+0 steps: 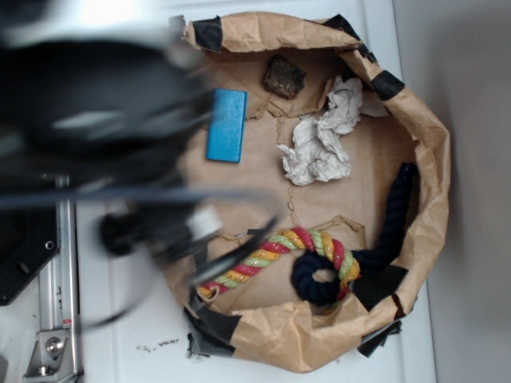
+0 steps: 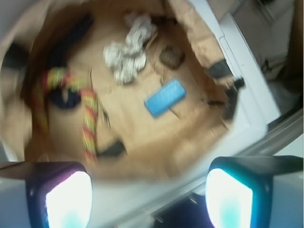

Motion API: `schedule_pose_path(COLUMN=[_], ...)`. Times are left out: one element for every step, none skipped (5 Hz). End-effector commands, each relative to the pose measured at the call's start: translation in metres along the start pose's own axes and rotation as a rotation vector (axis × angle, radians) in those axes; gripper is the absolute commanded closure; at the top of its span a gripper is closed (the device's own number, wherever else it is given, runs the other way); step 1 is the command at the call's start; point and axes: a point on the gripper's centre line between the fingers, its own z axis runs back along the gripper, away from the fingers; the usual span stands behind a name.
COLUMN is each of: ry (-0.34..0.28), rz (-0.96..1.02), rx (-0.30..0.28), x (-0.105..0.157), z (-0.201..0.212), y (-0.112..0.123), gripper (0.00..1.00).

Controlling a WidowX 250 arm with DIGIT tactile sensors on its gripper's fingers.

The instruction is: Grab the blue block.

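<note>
The blue block [image 1: 227, 125] is a flat bright blue slab lying on the brown paper floor near the left side of the paper nest. In the wrist view the blue block [image 2: 165, 97] sits right of centre, far ahead of the jaws. My gripper [image 2: 149, 199] is open, its two glowing fingertips [image 2: 69, 199] wide apart with nothing between them. It hovers over the white surface outside the nest's edge, well short of the block. In the exterior view my arm [image 1: 96, 120] is a dark motion-blurred mass at the left.
A dark brown chunk [image 1: 283, 76] lies just beyond the block, and crumpled white paper [image 1: 323, 140] lies in the middle. A multicoloured rope [image 1: 271, 255] knotted to a navy rope [image 1: 391, 223] runs along the near side. The raised paper wall [image 1: 431, 159] rings everything.
</note>
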Motion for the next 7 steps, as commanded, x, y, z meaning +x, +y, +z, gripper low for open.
schedule_pose_path(ry=[0.045,0.045,0.045,0.045,0.045,0.052,0.063], rz=[0.517,0.517,0.517,0.517,0.517,0.569,0.635], rx=[0.0,0.0,0.0,0.0,0.0,-0.039,0.004], x=[0.049,0.049,0.049,0.049,0.049,0.047,0.049], z=[-0.06,-0.06,-0.06,-0.06,-0.06,-0.093,-0.113], y=[0.027,0.027,0.027,0.027,0.027,0.019,0.019], gripper=[0.0,0.0,0.0,0.0,0.0,0.0,0.0])
